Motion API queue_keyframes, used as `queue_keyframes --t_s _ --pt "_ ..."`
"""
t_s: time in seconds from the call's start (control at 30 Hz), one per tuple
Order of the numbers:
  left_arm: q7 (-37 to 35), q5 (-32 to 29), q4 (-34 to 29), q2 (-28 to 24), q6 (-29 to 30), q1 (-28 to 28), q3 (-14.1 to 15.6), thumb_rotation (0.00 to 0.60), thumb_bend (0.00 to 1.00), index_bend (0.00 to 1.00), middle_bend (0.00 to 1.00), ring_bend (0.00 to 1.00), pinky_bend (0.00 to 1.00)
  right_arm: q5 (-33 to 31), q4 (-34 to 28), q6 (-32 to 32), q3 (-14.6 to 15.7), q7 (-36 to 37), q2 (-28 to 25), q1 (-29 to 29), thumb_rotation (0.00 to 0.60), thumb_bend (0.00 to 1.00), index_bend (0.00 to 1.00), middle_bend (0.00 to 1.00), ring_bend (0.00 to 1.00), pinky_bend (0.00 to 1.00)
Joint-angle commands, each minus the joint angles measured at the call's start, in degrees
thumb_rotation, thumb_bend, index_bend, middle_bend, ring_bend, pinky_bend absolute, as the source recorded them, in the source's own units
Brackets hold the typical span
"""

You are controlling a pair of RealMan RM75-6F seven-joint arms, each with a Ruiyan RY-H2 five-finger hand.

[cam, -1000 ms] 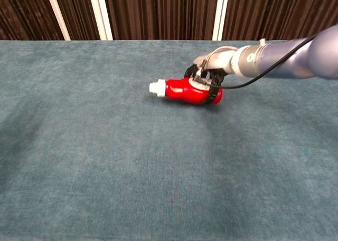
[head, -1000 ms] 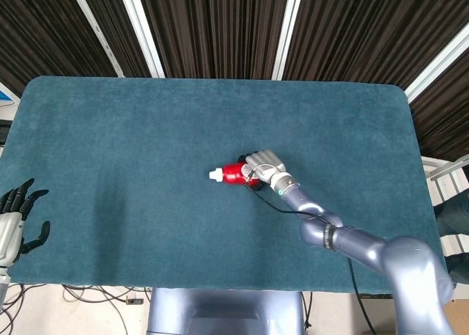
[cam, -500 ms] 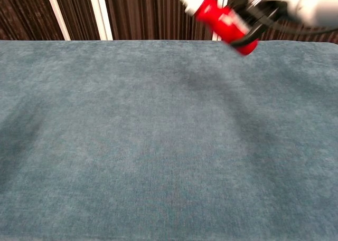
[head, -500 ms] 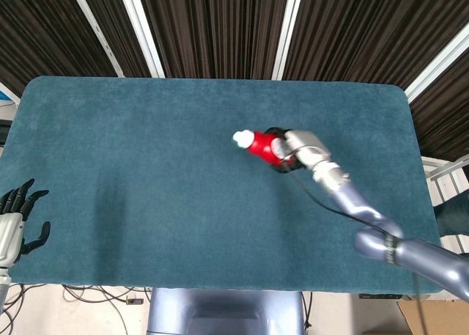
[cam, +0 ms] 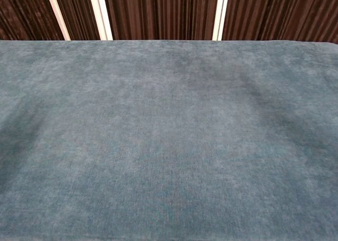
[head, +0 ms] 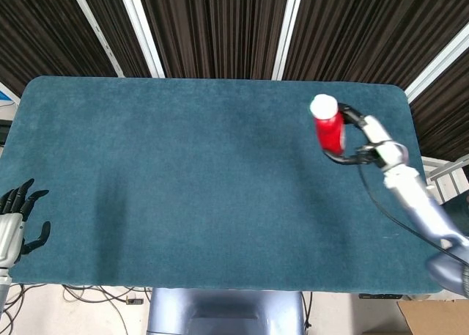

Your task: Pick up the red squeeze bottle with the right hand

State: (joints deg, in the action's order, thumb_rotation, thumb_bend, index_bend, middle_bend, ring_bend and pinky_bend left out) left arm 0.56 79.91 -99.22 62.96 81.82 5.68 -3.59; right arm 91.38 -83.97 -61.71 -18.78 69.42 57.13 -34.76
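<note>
The red squeeze bottle (head: 329,130) with its white cap is up in the air over the right part of the table, cap pointing towards the camera. My right hand (head: 360,139) grips it from the right side, fingers wrapped around its body. In the head view my left hand (head: 16,221) hangs open at the table's near left corner, holding nothing. The chest view shows neither hand nor the bottle, only the cloth and the panels behind it.
A teal cloth covers the table (head: 183,181), also filling most of the chest view (cam: 169,135). Dark slatted panels with white strips stand behind the far edge. A black cable trails along my right forearm (head: 410,203).
My right hand lifted the bottle off the table's middle, carried it up and to the right, and out of the chest view. The left hand stayed still.
</note>
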Motion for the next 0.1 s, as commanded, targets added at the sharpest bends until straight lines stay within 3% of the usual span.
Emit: queue_keyframes --t_s 0.03,0.1 --pt "0.1 0.0 0.1 0.0 0.1 0.0 0.0 0.600 0.45 0.17 0.00 0.00 0.00 2.9 1.5 -3.3 1.9 3.9 -1.9 1.2 0.600 0.58 0.45 0.49 0.53 0.34" --pt "0.1 0.1 0.1 0.1 0.1 0.0 0.0 0.600 0.45 0.17 0.00 0.00 0.00 3.2 1.9 -3.4 2.5 4.1 -2.0 0.9 0.600 0.57 0.45 0.49 0.53 0.34"
